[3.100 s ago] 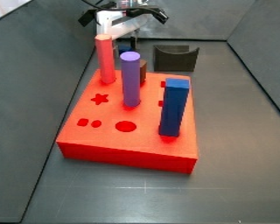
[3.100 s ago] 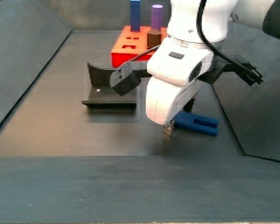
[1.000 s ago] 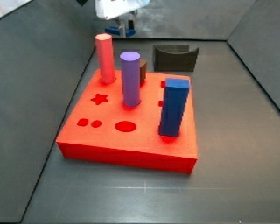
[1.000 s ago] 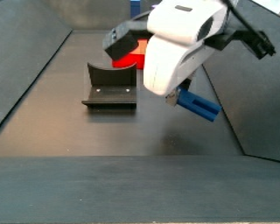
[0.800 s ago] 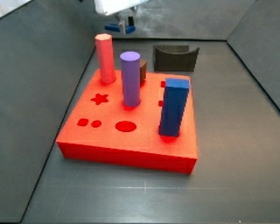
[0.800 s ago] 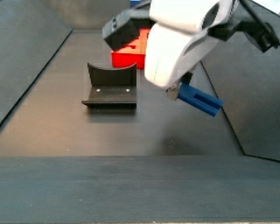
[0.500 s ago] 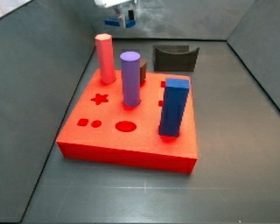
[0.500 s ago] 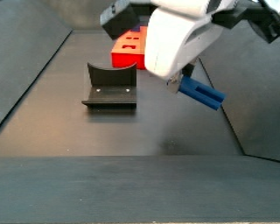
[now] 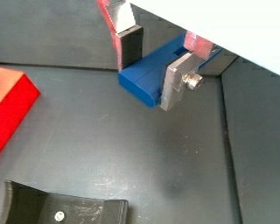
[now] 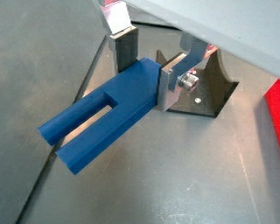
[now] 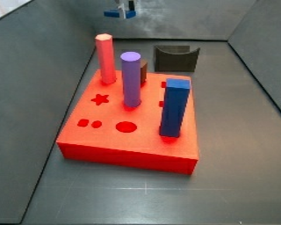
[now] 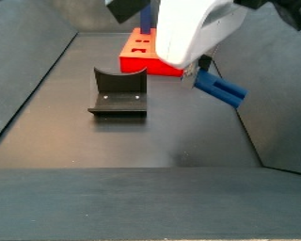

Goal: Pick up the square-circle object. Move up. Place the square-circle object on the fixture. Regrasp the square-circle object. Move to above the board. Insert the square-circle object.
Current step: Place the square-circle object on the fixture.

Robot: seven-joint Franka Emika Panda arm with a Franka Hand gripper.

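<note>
Gripping the square-circle object (image 10: 101, 118) by its solid upper block, the hand (image 10: 150, 63) hangs clear of the dark counter (image 12: 128, 141), its two silver fingers (image 10: 171, 80) clenched on either side of the blue peg. In both wrist views the piece sits between the finger plates; one of them shows its two parallel legs jutting away from the hand, free in the air, with the counter's dark floor beneath them.

In a side view the square-circle object (image 12: 221, 88) appears right of centre, tilted, just below the robot's white wrist, which fills the upper middle of the frame. The fixture (image 12: 118, 94) stands on the counter at left centre of that frame, well apart from the peg, its curved notch bare. Behind it, at upper centre, a corner of the red board (image 12: 138, 52) shows.

In the side view from the other end, the board (image 11: 131, 136) fills the middle of the frame, carrying a red peg (image 11: 105, 58), a purple cylinder (image 11: 131, 79) and a dark-blue block (image 11: 175, 108). The fixture (image 11: 175, 58) stands behind the board at upper centre, and only a small part of the hand (image 11: 122, 10) shows at the top edge.
</note>
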